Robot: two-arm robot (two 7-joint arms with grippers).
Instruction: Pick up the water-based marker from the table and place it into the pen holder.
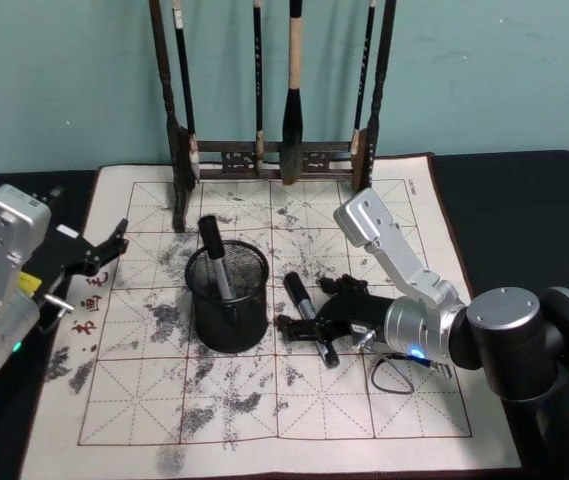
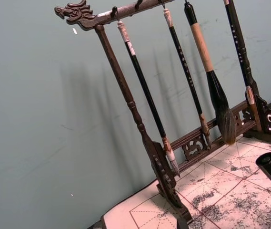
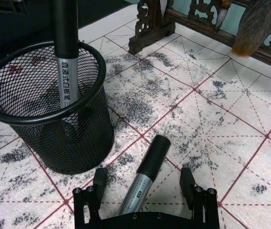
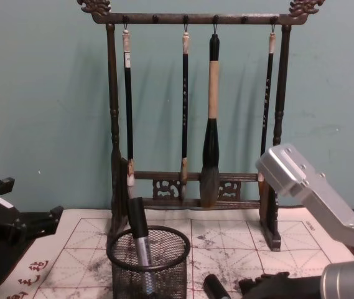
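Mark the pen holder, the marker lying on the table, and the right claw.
pen holder [image 1: 229, 325], head view, front mesh wall.
marker on the table [image 3: 153, 157], right wrist view, black cap.
right claw [image 3: 143, 177], right wrist view, midway between its open fingertips, either side of that marker.

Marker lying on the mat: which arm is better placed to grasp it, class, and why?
Right. The right end effector is open astride the marker, beside the pen holder. The left end effector sits at the left edge of the mat, beyond the pen holder.
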